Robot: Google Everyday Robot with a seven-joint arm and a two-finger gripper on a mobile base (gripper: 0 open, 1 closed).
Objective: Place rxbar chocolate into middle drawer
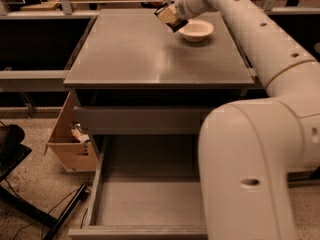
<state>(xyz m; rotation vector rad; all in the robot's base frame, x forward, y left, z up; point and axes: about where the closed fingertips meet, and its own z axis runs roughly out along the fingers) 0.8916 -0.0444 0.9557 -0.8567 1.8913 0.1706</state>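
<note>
One hand (168,17) clamps the rxbar chocolate (176,26) just beside the bowl (197,30).

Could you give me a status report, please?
Gripper above grey countertop, beside cream-white bowl. Dark-wrapped snack bar held in gripper. Wide grey middle drawer open, no obstruction seen.

a single view, set high on the robot's own side, looks forward and steeply down past the arm (250,174) (its near link fills the lower right, very close) to the open middle drawer (150,204) below and the cabinet top (145,54) beyond, where the gripper (170,18) hovers near the far edge.
</note>
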